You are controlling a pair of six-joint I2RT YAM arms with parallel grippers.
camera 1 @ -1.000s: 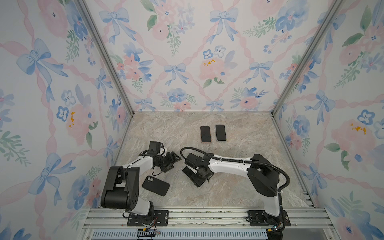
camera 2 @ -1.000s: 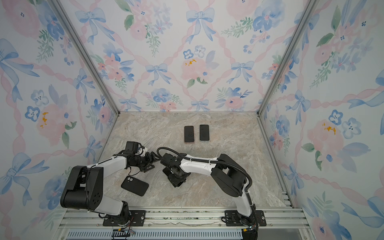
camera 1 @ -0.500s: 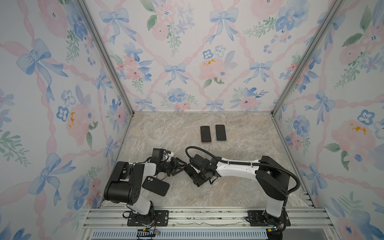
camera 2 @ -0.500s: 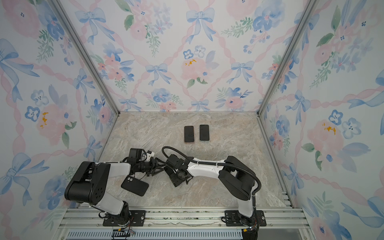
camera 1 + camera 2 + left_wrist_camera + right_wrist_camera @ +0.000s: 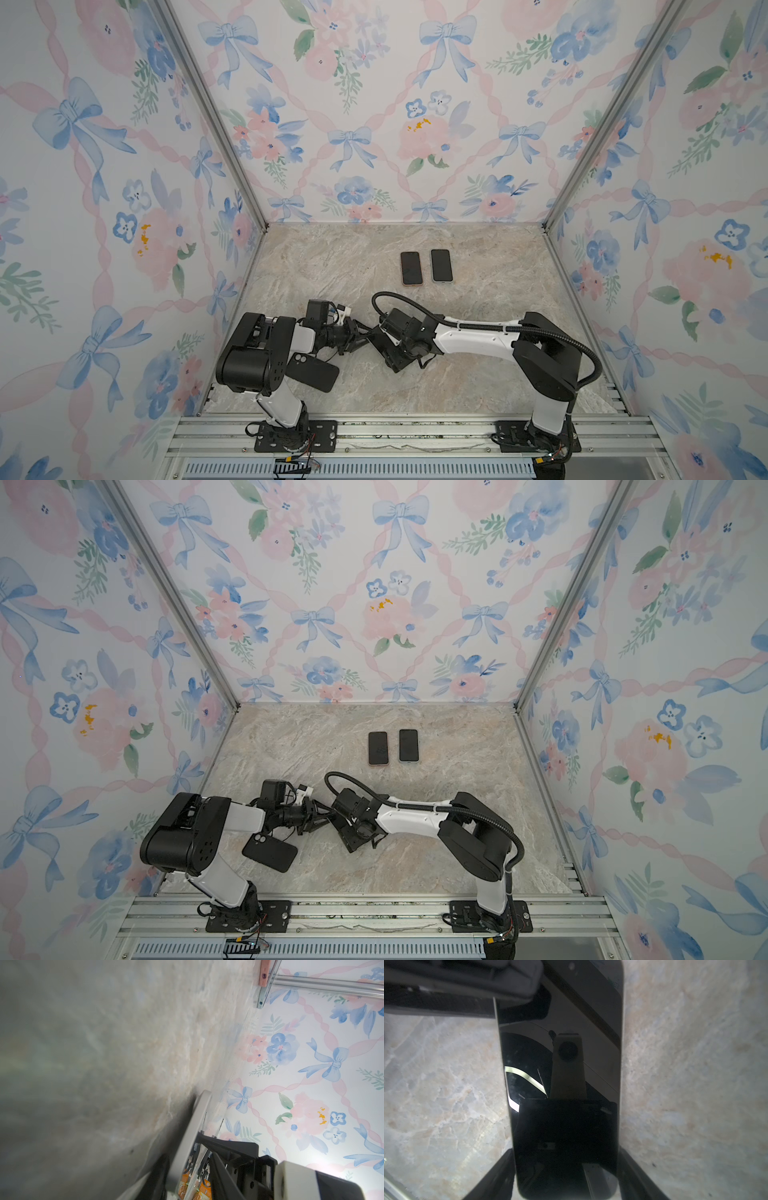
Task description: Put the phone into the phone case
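Note:
The phone [image 5: 562,1084], black screen up, lies low over the marble floor near the front, its width shut between the fingers of my right gripper [image 5: 564,1152]. In both top views that gripper [image 5: 399,349] covers most of the phone [image 5: 384,347]. My left gripper [image 5: 360,332] reaches in from the left, its jaws either side of the phone's far end. A sliver of gap shows on the screen side of the grey phone edge [image 5: 187,1147]. One of its fingers [image 5: 467,980] hangs over the screen corner. The black phone case [image 5: 313,372] lies flat by the left arm's base, camera cutout toward the left.
Two more phones lie side by side at the back middle, a pink-edged one [image 5: 411,268] and a pale one [image 5: 441,266]. Flowered walls close in three sides. An aluminium rail [image 5: 374,432] runs along the front.
My left gripper has swung right toward the phone, and its jaws have narrowed around the phone's end. The right gripper has shifted slightly right, still holding the phone.

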